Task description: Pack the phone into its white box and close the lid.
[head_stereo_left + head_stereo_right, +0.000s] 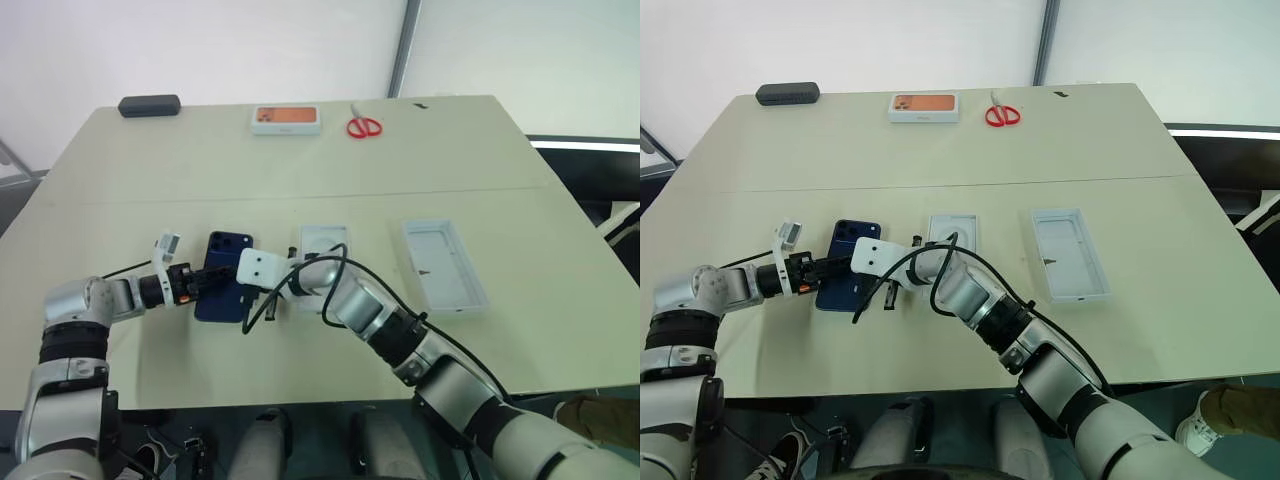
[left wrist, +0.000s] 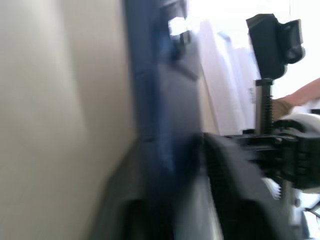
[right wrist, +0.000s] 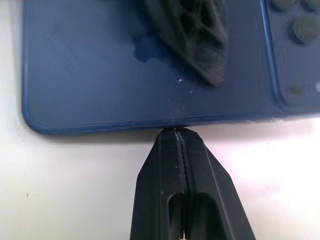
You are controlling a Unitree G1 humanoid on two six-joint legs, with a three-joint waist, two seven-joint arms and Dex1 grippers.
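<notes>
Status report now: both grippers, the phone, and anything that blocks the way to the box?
Left gripper closing on the phone. Right gripper shut, tips at phone's edge. Phone flat on table, outside the box. Lid off; right arm in the way.

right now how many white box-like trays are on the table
3: a shallow white rectangular tray right beside the dark blue phone, a larger white moulded tray further right, and an orange-topped white box at the far edge.

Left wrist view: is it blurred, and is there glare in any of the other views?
Left wrist view: heavily blurred, the phone a smeared blue band, background washed out bright. Right wrist view: sharp on the phone's glossy back, with a dark finger over it; the table is pale and overexposed. Eye views: even light, soft shadows, no glare on the table.
</notes>
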